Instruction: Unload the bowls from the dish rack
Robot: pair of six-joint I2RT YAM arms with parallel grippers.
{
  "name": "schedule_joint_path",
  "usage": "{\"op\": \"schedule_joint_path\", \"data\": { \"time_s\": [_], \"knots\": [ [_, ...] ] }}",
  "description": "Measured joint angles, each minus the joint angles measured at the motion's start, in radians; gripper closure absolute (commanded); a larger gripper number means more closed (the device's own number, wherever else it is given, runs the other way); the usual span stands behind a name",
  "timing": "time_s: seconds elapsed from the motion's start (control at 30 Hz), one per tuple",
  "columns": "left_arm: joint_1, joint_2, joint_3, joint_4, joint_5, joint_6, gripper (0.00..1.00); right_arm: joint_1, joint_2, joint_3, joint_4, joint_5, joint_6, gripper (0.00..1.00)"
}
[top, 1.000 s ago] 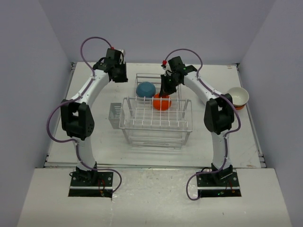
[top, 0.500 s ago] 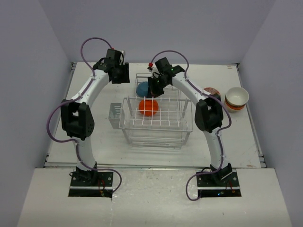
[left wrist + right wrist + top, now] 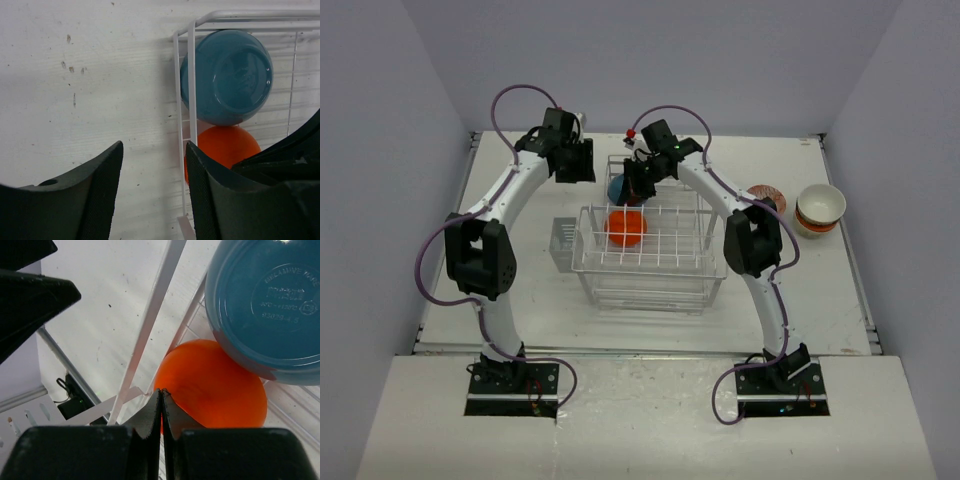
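Note:
The white wire dish rack [image 3: 650,265] stands mid-table. My right gripper [image 3: 638,190] hangs over its far left part, its fingers pressed together [image 3: 161,391] on the edge of an orange bowl [image 3: 215,390], which hangs inside the rack [image 3: 626,227]. A blue bowl [image 3: 617,188] lies bottom-up just behind it, clear in the right wrist view [image 3: 270,305] and the left wrist view [image 3: 227,75]. My left gripper [image 3: 578,170] is open and empty [image 3: 154,150] over bare table, just left of the rack's far corner wire [image 3: 191,75].
A pink speckled bowl [image 3: 767,195] and a cream bowl stacked on an orange one [image 3: 820,207] sit on the table right of the rack. The small cutlery cup [image 3: 563,247] hangs on the rack's left side. Walls enclose the table.
My right gripper has moved left across the rack with the orange bowl, ending next to the blue bowl. The pink speckled bowl is now uncovered. The left arm has barely moved.

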Motion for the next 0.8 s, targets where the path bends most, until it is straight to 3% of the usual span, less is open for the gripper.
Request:
{"op": "schedule_joint_path", "data": {
  "time_s": [0.23, 0.4, 0.5, 0.73, 0.8],
  "knots": [
    [0.000, -0.033, -0.013, 0.000, 0.053, 0.020, 0.33, 0.002, -0.055, -0.007, 0.009, 0.019, 0.005, 0.97],
    [-0.001, -0.062, -0.047, -0.002, 0.095, 0.034, 0.29, -0.010, -0.135, 0.016, -0.010, 0.060, 0.024, 0.51],
    [-0.003, -0.079, -0.077, -0.002, 0.124, 0.043, 0.28, -0.030, -0.183, 0.016, -0.032, 0.095, 0.031, 0.35],
    [-0.029, -0.087, -0.114, -0.025, 0.174, 0.065, 0.27, -0.097, -0.206, -0.010, -0.098, 0.157, 0.047, 0.16],
    [-0.040, -0.087, -0.121, -0.034, 0.186, 0.070, 0.27, -0.106, -0.206, -0.027, -0.119, 0.158, 0.049, 0.16]
  ]
}}
